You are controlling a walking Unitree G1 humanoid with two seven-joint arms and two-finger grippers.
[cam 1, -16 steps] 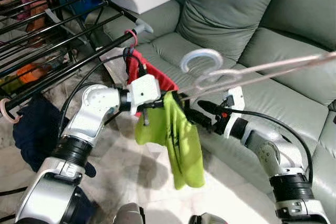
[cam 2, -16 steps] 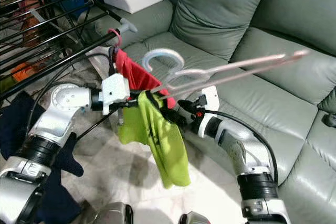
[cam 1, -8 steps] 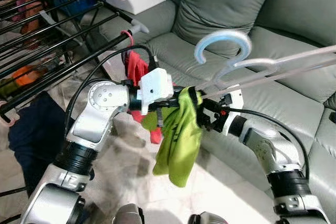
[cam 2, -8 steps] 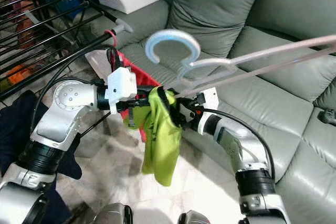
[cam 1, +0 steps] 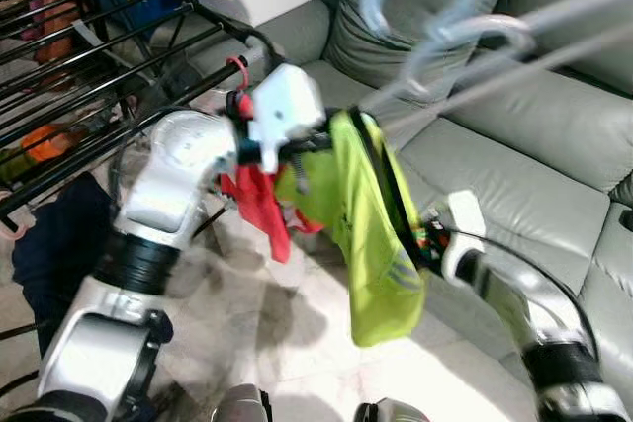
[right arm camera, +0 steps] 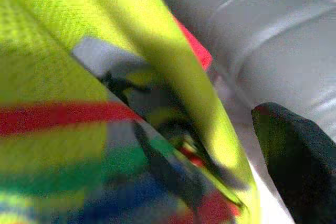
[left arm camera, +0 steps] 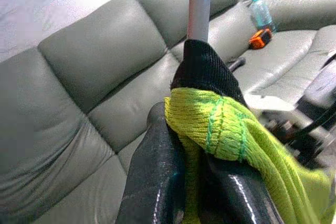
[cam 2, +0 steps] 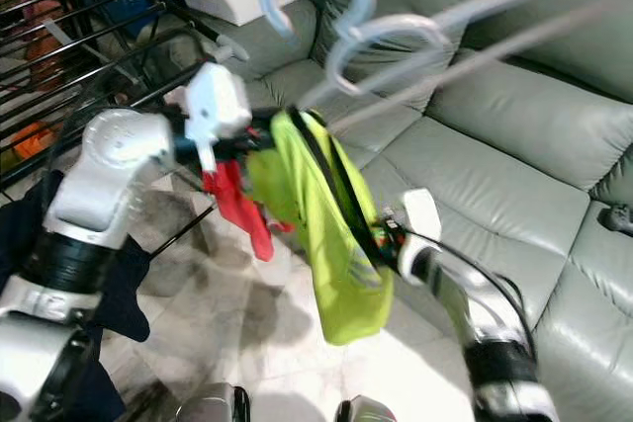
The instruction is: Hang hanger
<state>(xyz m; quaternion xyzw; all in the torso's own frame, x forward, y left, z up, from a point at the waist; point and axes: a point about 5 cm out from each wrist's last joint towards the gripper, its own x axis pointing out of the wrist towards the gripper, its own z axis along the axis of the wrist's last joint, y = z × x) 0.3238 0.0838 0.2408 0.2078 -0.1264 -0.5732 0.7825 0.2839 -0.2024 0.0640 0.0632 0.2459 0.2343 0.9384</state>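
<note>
— Two items logged as changed. First, the hanger: it sits higher than it did a second ago, its blue hook now well above the left gripper and tipped up toward the top of the head views.

— Second?

— The green shirt. It hung bunched under the jaws before; now it drapes long and flat below them, between the two arms.

— Jaw state, left?

— Pressed together on the hanger's bar, with a fold of the green shirt pinched in the same bite. The bar runs straight out past the fingertips.

— Right gripper?

— Behind the cloth, just below the left jaws. We see one black finger beside the fabric; spread or pinching, we cannot tell.

— Meaning for the task?

— We judge the lift under way, hook not yet over any rail.

— Edges and room?

— Drying rack lies to the left of the left jaws, probably within reach, though blur hampers us. A red garment hangs just beneath the left jaws and may snag. The sofa bounds the far side, beyond the right gripper; open air is above.
</note>
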